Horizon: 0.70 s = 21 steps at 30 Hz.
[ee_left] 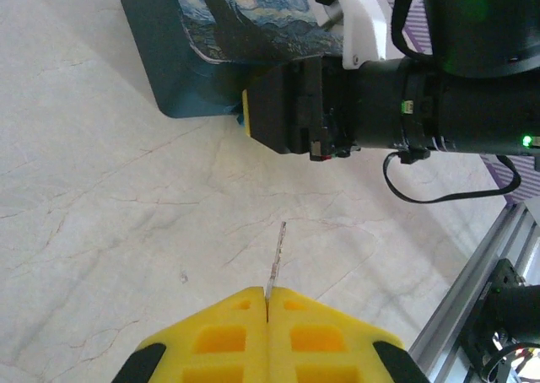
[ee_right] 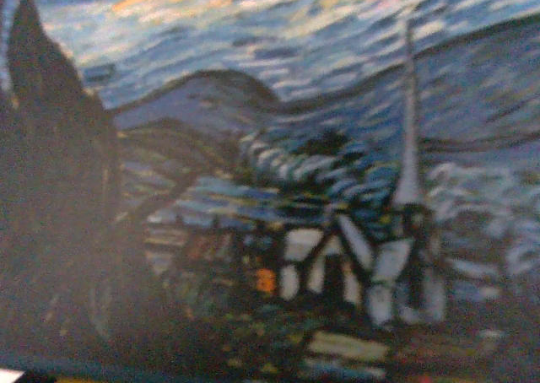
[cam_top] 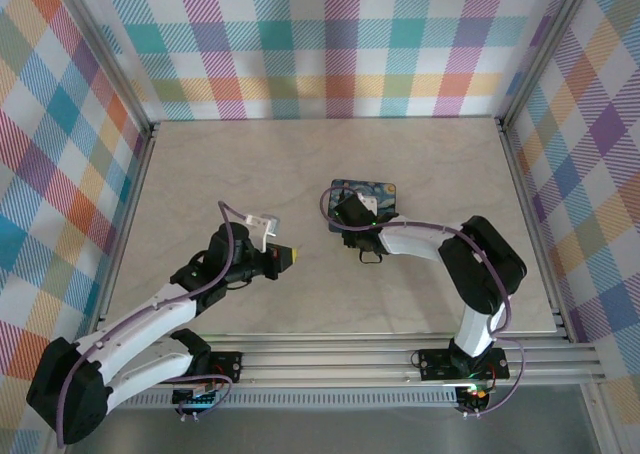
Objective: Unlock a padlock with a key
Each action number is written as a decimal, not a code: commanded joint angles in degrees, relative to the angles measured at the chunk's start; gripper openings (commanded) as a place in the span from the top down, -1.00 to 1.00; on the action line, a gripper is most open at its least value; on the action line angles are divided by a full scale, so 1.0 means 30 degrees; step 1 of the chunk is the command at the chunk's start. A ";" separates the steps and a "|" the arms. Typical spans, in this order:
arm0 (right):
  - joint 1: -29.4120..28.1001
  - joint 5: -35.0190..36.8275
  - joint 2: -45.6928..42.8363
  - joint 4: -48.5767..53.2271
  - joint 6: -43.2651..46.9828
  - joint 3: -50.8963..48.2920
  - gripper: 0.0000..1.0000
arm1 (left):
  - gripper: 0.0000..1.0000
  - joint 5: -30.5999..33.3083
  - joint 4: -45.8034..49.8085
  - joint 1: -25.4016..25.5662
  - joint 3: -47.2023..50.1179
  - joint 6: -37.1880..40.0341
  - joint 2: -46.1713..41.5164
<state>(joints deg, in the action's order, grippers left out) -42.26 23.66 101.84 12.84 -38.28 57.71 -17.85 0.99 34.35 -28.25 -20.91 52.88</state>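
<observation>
From above, one pale marbled surface [cam_top: 200,174] walled in bright plaid [cam_top: 330,44] carries one dark-blue rectangular starry-night tin [cam_top: 385,190], with the right claw [cam_top: 348,212] at it, its grip impossible to tell. In the left wrist view, the left claw [ee_left: 267,297] is clenched on one thin grey-silver metal key [ee_left: 277,256], near that tin. In the right wrist view, the tin's painted lid [ee_right: 278,189] is blurred.

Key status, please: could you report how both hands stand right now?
Left hand shut on the key, blade sticking out forward. Right hand down at the painted tin, grip unclear. Right arm crosses ahead of the key.
</observation>
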 commanded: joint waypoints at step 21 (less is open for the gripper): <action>0.0811 -0.3457 -0.1403 0.4530 0.0988 0.2331 0.94 | 1.00 -0.0472 -0.0858 -0.0082 0.1328 0.0582 -0.1343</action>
<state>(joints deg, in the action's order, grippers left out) -40.45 18.81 101.69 20.23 -36.40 61.84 -17.45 2.83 34.35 -24.93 -20.64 47.88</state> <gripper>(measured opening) 0.212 0.046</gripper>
